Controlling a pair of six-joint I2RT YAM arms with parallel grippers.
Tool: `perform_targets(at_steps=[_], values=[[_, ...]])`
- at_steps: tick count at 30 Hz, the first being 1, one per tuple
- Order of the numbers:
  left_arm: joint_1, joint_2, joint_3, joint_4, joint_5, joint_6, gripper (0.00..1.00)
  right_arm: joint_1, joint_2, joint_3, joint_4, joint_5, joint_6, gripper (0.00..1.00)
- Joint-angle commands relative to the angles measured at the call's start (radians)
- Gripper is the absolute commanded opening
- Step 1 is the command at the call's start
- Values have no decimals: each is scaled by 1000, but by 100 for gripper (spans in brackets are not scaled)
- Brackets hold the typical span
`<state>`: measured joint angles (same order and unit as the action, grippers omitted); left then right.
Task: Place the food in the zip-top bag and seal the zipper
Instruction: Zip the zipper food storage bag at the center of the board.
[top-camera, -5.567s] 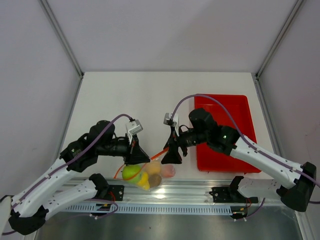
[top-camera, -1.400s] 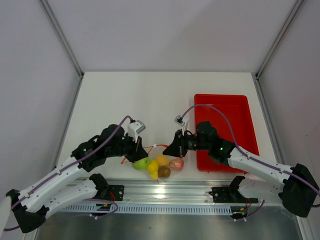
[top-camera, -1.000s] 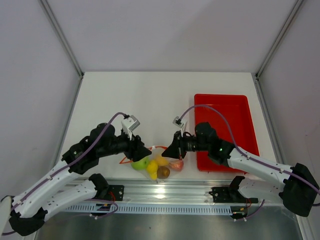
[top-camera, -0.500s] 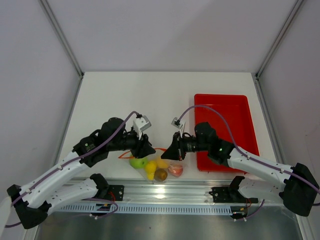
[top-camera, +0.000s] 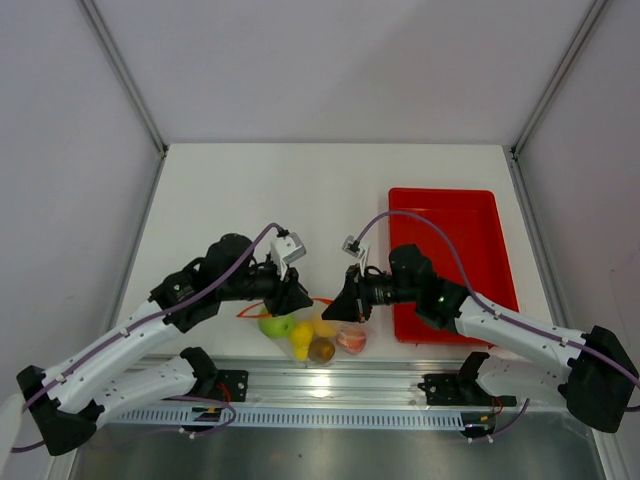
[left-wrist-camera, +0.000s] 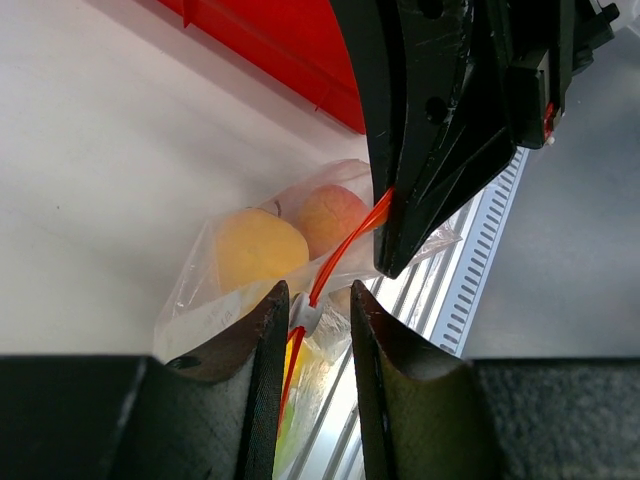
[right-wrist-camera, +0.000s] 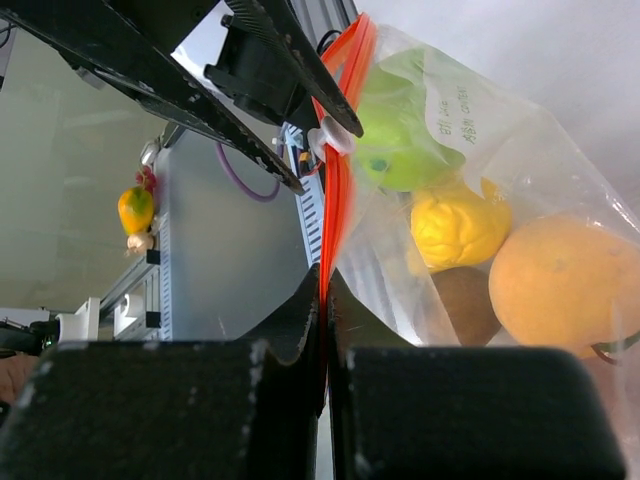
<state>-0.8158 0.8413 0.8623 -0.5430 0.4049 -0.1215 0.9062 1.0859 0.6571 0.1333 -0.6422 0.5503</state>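
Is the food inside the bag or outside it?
Inside: the green apple, yellow piece and orange piece lie behind the clear plastic of the bag.

Both arms reach inward, wrists low, fingertips nearly meeting. Left gripper part open around zipper at slider; right gripper clamped on zipper just beside

Zip-top bag: clear, faint grey print. Zipper: orange-red. Inside bag: apple lime-green; yellow piece; orange piece; brown piece; red-pink piece. Tray: plain red. Table: white. Left gripper, right gripper: black. Left arm, right arm: white, black joints. Cables: purple.
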Motion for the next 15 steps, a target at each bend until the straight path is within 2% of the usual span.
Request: perform_targets(at_steps=[1, 6, 9, 13, 15], values=[[3, 8, -6, 34, 35, 29, 33, 5, -15, 53, 57, -20, 4, 0], [3, 12, -16, 29, 28, 25, 33, 7, -11, 53, 66, -25, 8, 0], [3, 15, -17, 21, 18, 17, 30, 5, -11, 53, 69, -27, 10, 0], [3, 25, -14, 11, 3, 11, 19, 5, -11, 53, 69, -25, 7, 0], [3, 31, -13, 3, -1, 10, 11, 5, -11, 52, 71, -27, 8, 0]])
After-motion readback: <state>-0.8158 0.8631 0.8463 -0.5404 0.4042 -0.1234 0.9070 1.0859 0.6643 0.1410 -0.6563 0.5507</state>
